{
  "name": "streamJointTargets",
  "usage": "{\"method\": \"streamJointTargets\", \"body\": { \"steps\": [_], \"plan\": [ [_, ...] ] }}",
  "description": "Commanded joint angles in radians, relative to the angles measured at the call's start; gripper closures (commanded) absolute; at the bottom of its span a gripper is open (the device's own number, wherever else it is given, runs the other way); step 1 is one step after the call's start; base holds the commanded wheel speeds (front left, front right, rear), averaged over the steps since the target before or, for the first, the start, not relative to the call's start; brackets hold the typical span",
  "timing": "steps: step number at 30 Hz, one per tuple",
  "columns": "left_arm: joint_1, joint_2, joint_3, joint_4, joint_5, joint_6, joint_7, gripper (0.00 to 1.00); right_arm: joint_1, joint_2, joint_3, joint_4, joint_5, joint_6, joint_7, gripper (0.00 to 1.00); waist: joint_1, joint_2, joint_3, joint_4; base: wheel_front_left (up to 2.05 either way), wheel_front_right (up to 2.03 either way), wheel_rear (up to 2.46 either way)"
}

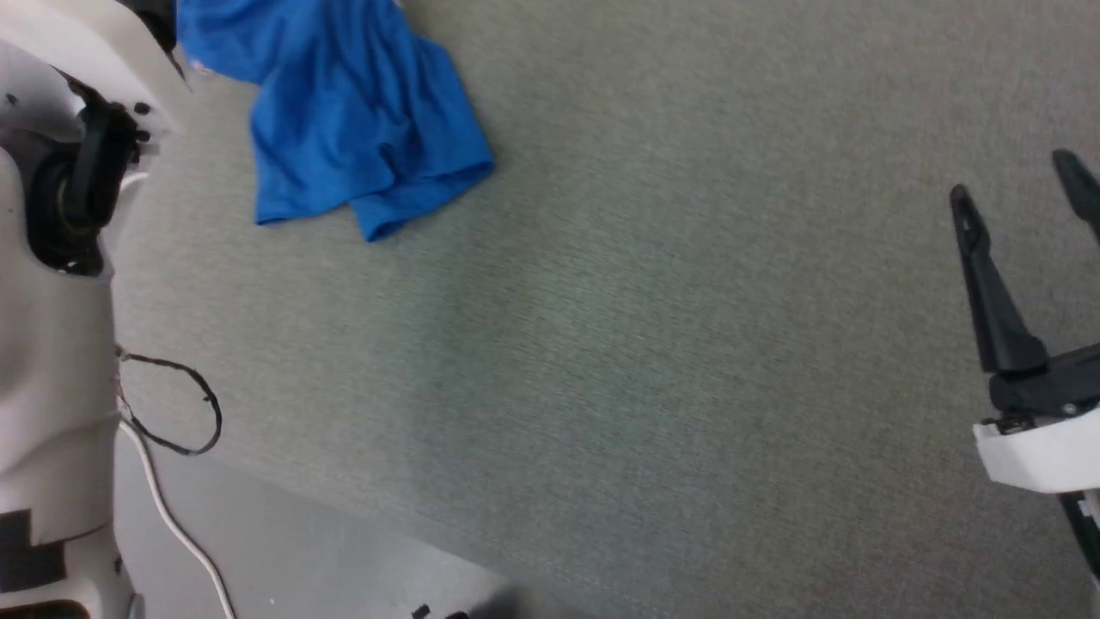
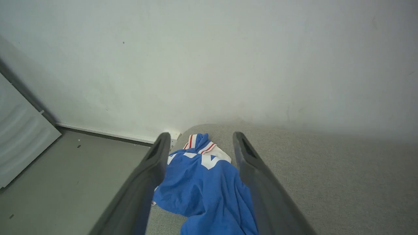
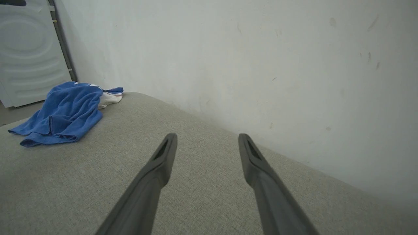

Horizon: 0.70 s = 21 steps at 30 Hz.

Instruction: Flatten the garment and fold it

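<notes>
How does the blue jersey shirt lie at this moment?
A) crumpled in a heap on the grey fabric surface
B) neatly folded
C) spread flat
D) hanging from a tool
A: the royal-blue jersey shirt with white sleeves lies bunched and wrinkled on the grey woven fabric surface.

Left gripper (image 2: pixel 201 135): fingers wide apart, aimed at the shirt (image 2: pixel 202 186) from close by, empty. Right gripper (image 1: pixel 1012 176): fingers likewise apart, well away from the shirt, empty.
</notes>
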Motion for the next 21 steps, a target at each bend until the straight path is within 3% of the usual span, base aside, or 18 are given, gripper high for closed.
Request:
{"method": "streamJointTargets", "body": {
  "steps": [1, 4, 21],
  "plan": [
    [-0.016, 0.012, -0.003, 0.012, -0.013, -0.011, 0.016, 0.0, -0.016, -0.013, -0.007, -0.024, 0.009, -0.002, 0.012, 0.0, -0.0002, 0.0002, 0.11, -0.083, 0.0, 0.0, 0.0],
    [-0.022, 0.025, -0.002, 0.042, -0.031, -0.023, 0.053, 0.0, -0.02, -0.04, -0.02, -0.063, 0.018, -0.002, 0.034, 0.0, -0.0002, 0.0002, 0.153, -0.102, 0.0, 0.0, 0.0],
    [0.031, 0.042, 0.004, 0.231, -0.084, 0.012, 0.199, 0.0, -0.058, -0.117, -0.065, -0.165, 0.072, -0.002, 0.095, 0.0, -0.0002, 0.0002, 0.273, -0.176, 0.0, 0.0, 0.0]
  ]
}}
